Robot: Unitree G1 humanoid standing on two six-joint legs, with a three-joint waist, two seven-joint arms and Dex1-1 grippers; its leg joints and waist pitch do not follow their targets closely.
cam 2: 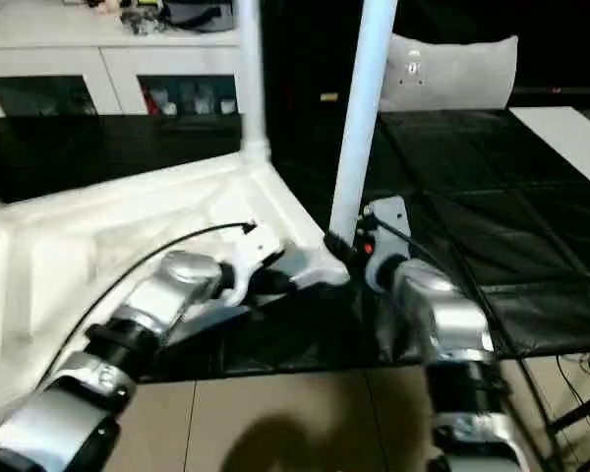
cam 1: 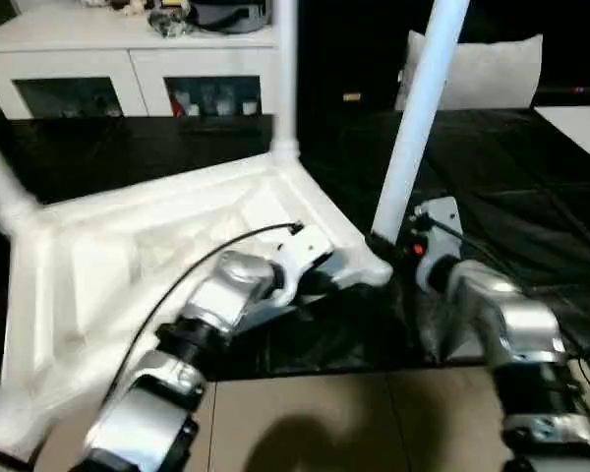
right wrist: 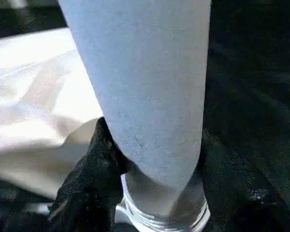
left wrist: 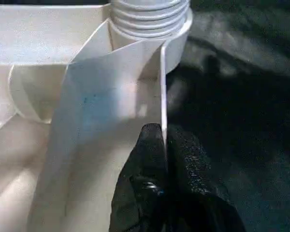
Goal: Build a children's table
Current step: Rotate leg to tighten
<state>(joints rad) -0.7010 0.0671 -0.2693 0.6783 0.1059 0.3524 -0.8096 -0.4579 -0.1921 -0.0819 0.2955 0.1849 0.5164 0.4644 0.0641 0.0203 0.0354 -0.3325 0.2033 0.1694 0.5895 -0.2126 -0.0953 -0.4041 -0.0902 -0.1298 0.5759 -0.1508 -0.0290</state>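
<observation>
Since the tabletop (cam 1: 177, 246) is lying upside down on the dark mat (cam 1: 531, 197), ribbed underside up, the corner sockets face upward and the legs can go in from above, which seems to be the whole point of the setup. It sits over on the robot's left, with its near right corner poking toward the middle.

Left end effector (left wrist: 162, 145) is pinched nearly fully closed on the thin rim wall of the tabletop, just beside that corner socket (left wrist: 150, 24). My guess is it's there purely to stop the top from sliding or spinning while the other arm works.

Right end effector (right wrist: 135, 183) is about half open around the fat lower end of a leg (cam 1: 423, 108), fingers wrapped on the tube right above the threaded bit. The leg stands a little tilted, base at that near right socket, so I'd say it's being screwed or seated in, not fully home yet.

Three more legs are already standing up: far corner leg (cam 1: 285, 79) and two at the left (cam 1: 0, 187). White cabinet (cam 1: 128, 69) behind is just background.
</observation>
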